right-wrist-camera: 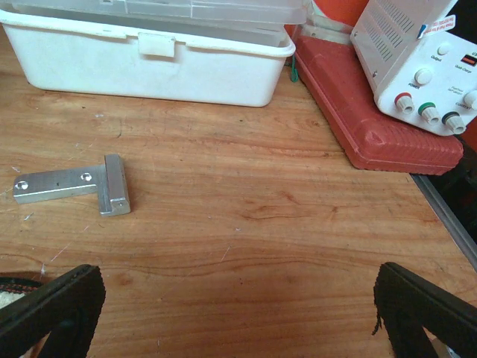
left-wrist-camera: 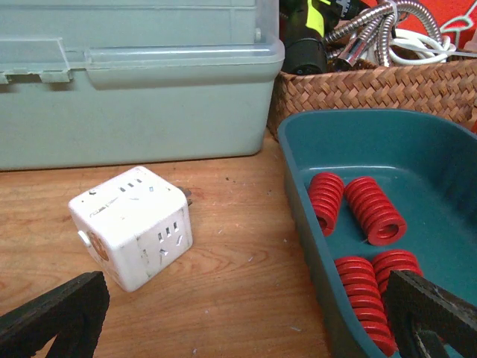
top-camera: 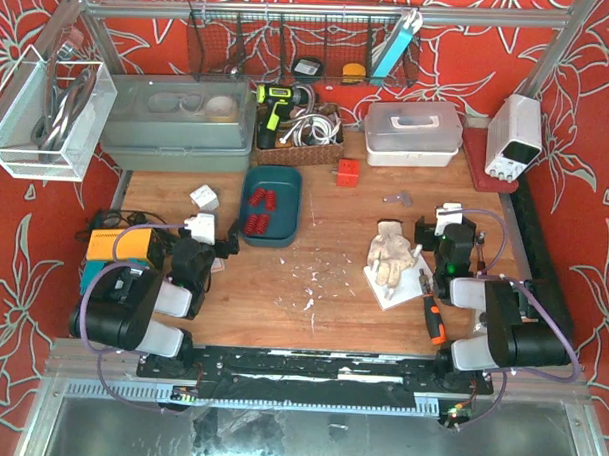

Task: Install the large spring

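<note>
Left gripper [left-wrist-camera: 242,324]: jaws spread wide, empty | right gripper [right-wrist-camera: 238,313]: spread wide, empty | red springs [left-wrist-camera: 373,210]: four, lying in teal tray [left-wrist-camera: 297,195] ahead-right of left gripper | white cube [left-wrist-camera: 134,224]: just left of tray | bracket [right-wrist-camera: 74,186]: ahead-left of right gripper

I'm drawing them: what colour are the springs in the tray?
Red springs in a teal tray; clearest in the left wrist view.

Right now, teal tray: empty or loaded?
Loaded. Four red springs lie inside the teal tray: two toward its middle and two by its near end, as the left wrist view shows.
</note>
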